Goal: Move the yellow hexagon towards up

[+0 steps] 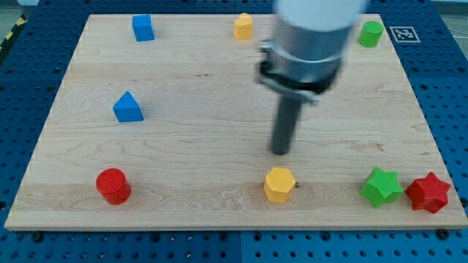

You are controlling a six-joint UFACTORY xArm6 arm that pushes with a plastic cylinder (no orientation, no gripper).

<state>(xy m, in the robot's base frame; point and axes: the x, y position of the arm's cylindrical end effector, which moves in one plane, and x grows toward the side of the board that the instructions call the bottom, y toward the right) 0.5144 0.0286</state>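
On the wooden board [219,109], the yellow hexagon block [279,183] lies near the view's bottom edge. My tip [281,151], a bare rod with no fingers, hovers just behind it, apart. I judge this the approach step: next go around, below the hexagon.

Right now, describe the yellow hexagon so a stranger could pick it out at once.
Start at the wooden board's bottom edge, near its middle. The yellow hexagon sits there, just in front of my tip. The other yellow block lies at the top edge, looking more house-shaped than hexagonal.
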